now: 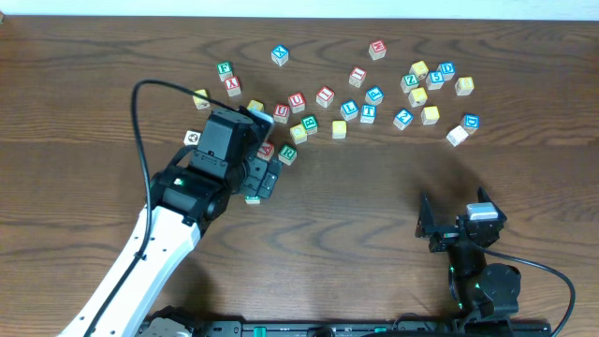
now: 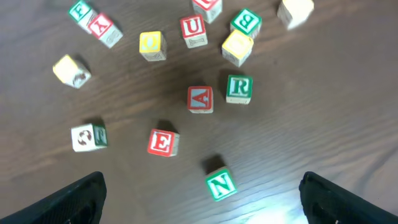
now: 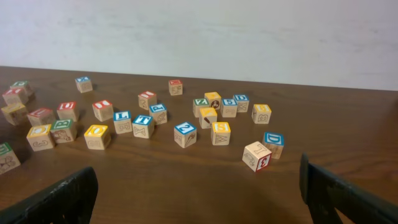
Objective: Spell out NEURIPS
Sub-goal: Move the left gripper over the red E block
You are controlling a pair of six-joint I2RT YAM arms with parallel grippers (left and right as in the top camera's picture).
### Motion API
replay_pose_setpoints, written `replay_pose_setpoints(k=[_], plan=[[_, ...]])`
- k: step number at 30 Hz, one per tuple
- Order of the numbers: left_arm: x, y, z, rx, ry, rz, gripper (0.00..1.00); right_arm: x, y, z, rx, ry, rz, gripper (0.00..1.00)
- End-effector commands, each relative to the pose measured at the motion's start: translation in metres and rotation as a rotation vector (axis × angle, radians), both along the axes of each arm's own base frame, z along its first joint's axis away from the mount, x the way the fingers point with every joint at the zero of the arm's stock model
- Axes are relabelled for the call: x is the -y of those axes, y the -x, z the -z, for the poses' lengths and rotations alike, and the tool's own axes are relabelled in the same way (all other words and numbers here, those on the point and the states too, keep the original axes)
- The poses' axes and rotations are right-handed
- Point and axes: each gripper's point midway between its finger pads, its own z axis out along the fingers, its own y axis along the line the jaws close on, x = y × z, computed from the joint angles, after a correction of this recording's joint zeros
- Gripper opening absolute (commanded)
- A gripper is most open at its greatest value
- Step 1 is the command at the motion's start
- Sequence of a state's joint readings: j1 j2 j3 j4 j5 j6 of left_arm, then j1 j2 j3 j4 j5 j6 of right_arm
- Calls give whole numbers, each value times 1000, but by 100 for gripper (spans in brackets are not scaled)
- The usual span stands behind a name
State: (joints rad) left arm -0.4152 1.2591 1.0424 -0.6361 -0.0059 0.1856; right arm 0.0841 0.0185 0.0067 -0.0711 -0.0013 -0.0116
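Just ahead of the left gripper [image 2: 205, 199], the N cube [image 2: 221, 185] is seen as pale wood, green-painted; the table [image 2: 336, 112] is shown as dark, grained, faintly glossy wood.

Green N [image 2: 221, 185] inside spread hand [image 2: 202, 194] (untouched), red E [image 2: 163, 142] beside

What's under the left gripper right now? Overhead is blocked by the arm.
Left wrist view: the green N cube sits on the table between the open fingers, red E cube just beyond. Overhead, the left gripper hides that spot.
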Motion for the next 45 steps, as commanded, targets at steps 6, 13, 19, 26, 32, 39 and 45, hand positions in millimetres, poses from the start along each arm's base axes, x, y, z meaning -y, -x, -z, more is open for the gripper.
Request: replay_pose_setpoints(k=[6,13,19,26,32,39,45], plan=[[-32,-35,25,-14,-132,51,98,1,0,1,-2,-7,3,99],[-57,-53,65,-142,-82,24,98,1,0,1,-2,-7,4,99],[-57,-55,94,-287,-78,71,98,1,0,1,-2,-7,4,99],[-55,-64,117,-395,-111,124,98,1,0,1,-2,-7,4,99],[-55,-64,124,-413,-129,163,98,1,0,1,-2,-7,4,99],[-55,-64,125,-411,-133,173,98,1,0,1,-2,-7,4,99],[-55,-67,126,-403,-132,173,98,1,0,1,-2,-7,4,99]])
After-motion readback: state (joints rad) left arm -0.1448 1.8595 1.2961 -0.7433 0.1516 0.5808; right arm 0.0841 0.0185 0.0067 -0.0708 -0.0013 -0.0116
